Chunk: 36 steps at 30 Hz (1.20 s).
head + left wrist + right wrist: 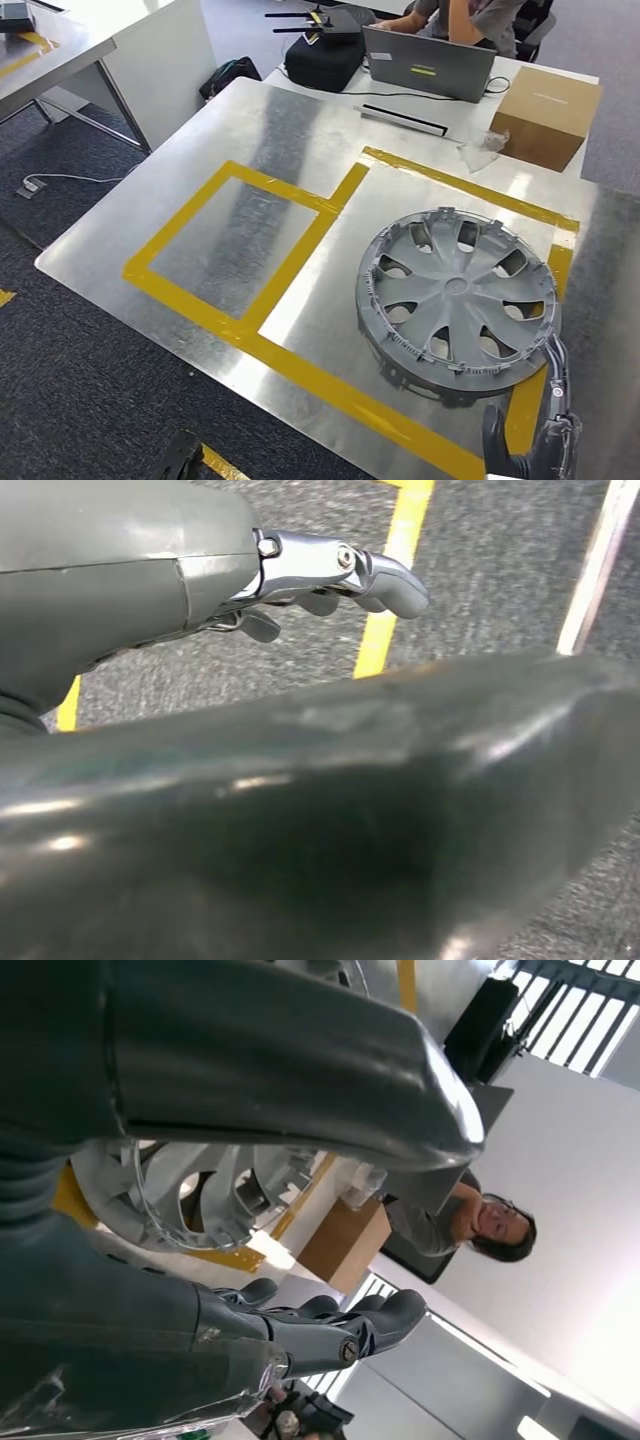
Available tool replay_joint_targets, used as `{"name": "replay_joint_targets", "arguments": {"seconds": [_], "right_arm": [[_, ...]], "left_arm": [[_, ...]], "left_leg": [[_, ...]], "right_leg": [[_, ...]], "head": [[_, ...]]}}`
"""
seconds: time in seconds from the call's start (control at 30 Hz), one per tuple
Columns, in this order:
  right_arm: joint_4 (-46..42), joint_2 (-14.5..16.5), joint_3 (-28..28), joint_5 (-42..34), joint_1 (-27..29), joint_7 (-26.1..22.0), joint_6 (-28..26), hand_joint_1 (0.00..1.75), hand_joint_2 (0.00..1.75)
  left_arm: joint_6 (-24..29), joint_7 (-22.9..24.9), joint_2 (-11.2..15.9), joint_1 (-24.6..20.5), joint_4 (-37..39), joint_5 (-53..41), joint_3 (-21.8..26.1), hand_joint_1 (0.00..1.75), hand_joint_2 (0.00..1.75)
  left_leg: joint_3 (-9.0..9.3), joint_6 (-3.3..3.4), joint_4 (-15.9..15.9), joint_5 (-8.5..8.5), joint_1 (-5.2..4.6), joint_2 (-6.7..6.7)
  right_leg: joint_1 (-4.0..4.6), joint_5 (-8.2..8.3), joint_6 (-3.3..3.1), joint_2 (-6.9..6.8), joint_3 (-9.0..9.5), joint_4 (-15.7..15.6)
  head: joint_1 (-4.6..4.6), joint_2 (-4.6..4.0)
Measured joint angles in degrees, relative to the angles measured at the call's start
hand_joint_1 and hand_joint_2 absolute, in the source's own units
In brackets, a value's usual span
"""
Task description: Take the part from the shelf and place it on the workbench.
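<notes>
Where yellow tape marks the steel worktop (carpet below), grey spoked wheel cover lies flat; right hand beside it, empty, fingers apart; left hand over the carpet, also empty.

1. My right hand is cut off by the head view's lower edge; it is open and empty.
2. The wheel cover hides the yellow tape beneath it, just beyond that hand.
3. The person is cropped at the top.
</notes>
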Motion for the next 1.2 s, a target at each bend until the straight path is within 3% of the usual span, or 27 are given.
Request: {"name": "replay_joint_targets", "arguments": {"seconds": [0.07,0.1,0.13,0.2,0.23,0.27,0.33,0.37,0.4,0.43,0.47,0.5,0.53,0.57,0.63,0.7,0.73,0.8,0.87,0.9,0.93,0.97,1.03,1.1,1.13,1.2], "right_arm": [[0.43,0.57,-0.41,-0.10,0.17,-0.15,0.56,0.00,0.00],[0.68,0.83,-0.66,-0.14,0.26,-0.27,0.87,0.00,0.00],[0.99,1.07,-0.94,-0.17,0.31,-0.43,1.24,0.00,0.00],[1.68,1.47,-1.53,-0.21,0.31,-0.78,1.94,0.00,0.00],[2.01,1.63,-1.89,-0.19,0.35,-0.93,2.21,0.00,0.00],[2.28,1.78,-2.24,-0.15,0.43,-1.04,2.41,0.00,0.00],[2.79,2.05,-2.98,-0.07,0.52,-1.20,2.81,0.00,0.00],[3.01,2.17,-3.32,-0.04,0.53,-1.25,2.97,0.00,0.00],[3.20,2.27,-3.64,-0.01,0.51,-1.28,3.11,0.00,0.00],[3.37,2.33,-3.90,0.01,0.50,-1.32,3.18,0.00,0.00],[3.52,2.38,-4.12,0.01,0.50,-1.32,3.23,0.00,0.00],[3.64,2.43,-4.26,0.03,0.49,-1.33,3.27,0.00,0.00],[3.72,2.49,-4.36,0.05,0.45,-1.33,3.31,0.00,0.00],[3.77,2.59,-4.45,0.13,0.43,-1.37,3.36,0.00,0.00],[3.91,2.78,-4.71,0.33,0.41,-1.45,3.56,0.00,0.00],[4.17,2.98,-5.10,0.46,0.35,-1.50,3.79,0.00,0.00],[4.35,3.12,-5.31,0.49,0.23,-1.50,3.90,0.00,0.00],[4.78,3.49,-5.83,0.41,0.07,-1.60,4.26,0.00,0.00],[5.48,3.90,-6.59,0.14,0.03,-1.87,4.80,0.00,0.00],[5.89,4.09,-7.01,-0.03,0.02,-2.07,5.06,0.00,0.00],[6.30,4.30,-7.41,-0.21,0.00,-2.29,5.30,0.00,0.00],[6.64,4.52,-7.81,-0.42,0.02,-2.56,5.58,0.00,0.00],[7.14,4.98,-8.78,-0.99,0.22,-3.27,6.42,0.00,0.00],[7.35,5.38,-9.99,-1.64,0.67,-4.04,7.36,0.00,0.00],[7.39,5.54,-10.59,-1.89,0.85,-4.36,7.77,0.00,0.00],[7.50,5.79,-11.60,-2.19,1.03,-4.86,8.71,0.00,0.00]], "left_arm": [[0.06,-0.02,-0.03,-0.28,-0.13,-0.04,0.07,0.00,0.00],[0.12,-0.06,-0.07,-0.44,-0.21,-0.06,0.10,0.00,0.00],[0.26,-0.10,-0.11,-0.53,-0.28,-0.08,0.16,0.00,0.00],[0.68,-0.15,-0.20,-0.27,-0.32,-0.16,0.37,0.00,0.00],[0.95,-0.15,-0.17,-0.06,-0.32,-0.20,0.54,0.00,0.00],[1.25,-0.15,-0.16,0.11,-0.32,-0.24,0.69,0.00,0.00],[1.82,-0.19,-0.21,0.17,-0.34,-0.27,0.97,0.00,0.00],[2.04,-0.21,-0.33,0.17,-0.35,-0.27,1.08,0.00,0.00],[2.16,-0.24,-0.43,0.19,-0.36,-0.28,1.16,0.00,0.00],[2.25,-0.26,-0.51,0.24,-0.36,-0.28,1.23,0.00,0.00],[2.29,-0.26,-0.57,0.28,-0.36,-0.28,1.27,0.00,0.00],[2.34,-0.26,-0.61,0.28,-0.36,-0.28,1.29,0.00,0.00],[2.40,-0.28,-0.69,0.26,-0.38,-0.28,1.31,0.00,0.00],[2.51,-0.30,-0.78,0.21,-0.42,-0.28,1.33,0.00,0.00],[2.84,-0.41,-0.95,0.13,-0.48,-0.27,1.45,0.00,0.00],[3.19,-0.62,-0.99,0.24,-0.49,-0.25,1.64,0.00,0.00],[3.37,-0.77,-1.02,0.35,-0.49,-0.24,1.76,0.00,0.00],[3.66,-1.14,-1.13,0.49,-0.49,-0.15,2.03,0.00,0.00],[3.76,-1.62,-1.30,0.47,-0.49,-0.07,2.31,0.00,0.00],[3.77,-1.90,-1.34,0.49,-0.49,-0.07,2.42,0.00,0.00],[3.78,-2.16,-1.37,0.57,-0.49,-0.06,2.52,0.00,0.00],[3.80,-2.41,-1.39,0.69,-0.49,-0.07,2.59,0.00,0.00],[3.93,-2.88,-1.55,0.95,-0.49,-0.12,2.67,0.00,0.00],[4.18,-3.27,-1.82,1.00,-0.49,-0.29,2.71,0.00,0.00],[4.31,-3.38,-1.97,1.00,-0.49,-0.38,2.72,0.00,0.00],[4.60,-3.45,-2.11,1.34,-0.49,-0.48,2.79,0.00,0.00]], "left_leg": [[5.96,0.44,-8.48,1.15,-0.27,1.53],[7.66,0.65,-11.34,1.08,-0.48,2.01],[8.28,0.90,-12.82,1.04,-0.74,1.98],[7.42,1.58,-13.35,2.03,-0.98,1.13],[6.85,1.99,-13.44,2.70,-0.98,0.73],[6.19,2.36,-13.52,3.42,-0.91,0.42],[4.60,2.86,-13.48,4.82,-0.93,-0.45],[3.72,2.96,-13.44,5.55,-1.01,-0.92],[2.81,2.98,-13.39,6.30,-1.10,-1.46],[1.90,2.95,-13.34,7.00,-1.16,-1.95],[1.02,2.88,-13.29,7.70,-1.18,-2.52],[0.23,2.76,-13.23,8.37,-1.18,-3.13],[-0.46,2.60,-13.16,9.01,-1.20,-3.72],[-0.99,2.41,-13.09,9.63,-1.20,-4.32],[-1.61,1.85,-13.04,10.80,-1.07,-5.46],[-2.21,1.17,-13.03,11.67,-0.90,-6.51],[-2.79,0.86,-12.44,10.91,-0.88,-6.08],[-4.61,0.27,-8.25,6.30,-0.72,-3.85],[-6.76,-0.50,-0.47,0.92,-0.24,-1.94],[-7.38,-0.88,2.95,0.14,0.10,-1.59],[-7.34,-1.25,4.98,0.78,0.48,-1.40],[-6.33,-1.59,4.97,2.39,0.87,-1.17],[-1.01,-2.24,-1.33,5.14,1.45,0.54],[4.62,-2.15,-9.69,4.90,1.44,2.79],[5.94,-1.73,-12.12,4.26,1.27,3.28],[5.68,-0.41,-13.20,3.65,0.90,2.30]], "right_leg": [[0.18,0.91,0.38,-0.82,-0.72,0.10],[0.18,1.39,0.62,-1.37,-0.88,0.07],[0.11,1.89,0.92,-1.97,-0.97,-0.04],[-0.22,2.46,1.61,-2.63,-1.19,-0.24],[-0.34,1.51,1.95,-2.20,-1.62,0.31],[-0.40,-0.49,2.23,-1.43,-2.26,1.86],[-0.42,-6.37,2.45,0.24,-4.08,8.49],[-0.37,-8.48,2.42,0.60,-4.69,12.30],[-0.26,-9.28,2.30,0.78,-4.79,15.07],[-0.13,-8.74,2.12,0.89,-4.02,15.96],[0.01,-7.26,1.88,1.10,-2.12,14.59],[0.10,-5.72,1.59,1.77,0.80,11.20],[0.11,-5.19,1.24,3.20,4.20,6.58],[0.05,-5.32,1.06,4.54,7.43,1.95],[0.11,-6.52,0.84,6.06,10.39,-3.13],[0.20,-5.95,0.47,4.72,9.90,-3.58],[0.14,-5.44,0.09,3.92,9.45,-3.65],[-0.07,-4.30,-0.52,2.24,8.21,-3.89],[-0.05,-3.38,-0.63,0.60,6.88,-3.89],[-0.07,-2.90,-0.51,-0.29,6.34,-3.87],[-0.11,-2.43,-0.33,-1.18,5.80,-3.83],[-0.18,-1.97,-0.10,-1.98,5.31,-3.76],[-0.31,-1.30,0.52,-3.37,4.47,-3.45],[-0.29,-0.99,1.29,-4.69,3.75,-2.71],[-0.26,-0.84,1.68,-5.35,3.44,-2.34],[-0.55,-0.55,2.48,-6.51,3.04,-1.92]], "head": [[0.03,0.01],[0.07,0.01],[0.09,0.01],[0.04,0.01],[0.05,0.00],[0.07,0.01],[0.19,0.01],[0.19,0.01],[0.19,0.00],[0.19,0.00],[0.18,0.00],[0.19,0.01],[0.18,0.01],[0.13,0.01],[0.21,0.01],[0.36,0.01],[0.26,0.02],[-0.19,0.02],[-0.45,0.02],[-0.43,0.02],[-0.44,0.02],[-0.44,0.02],[-0.46,0.02],[-0.56,0.02],[-0.63,0.02],[-0.56,0.02]]}}
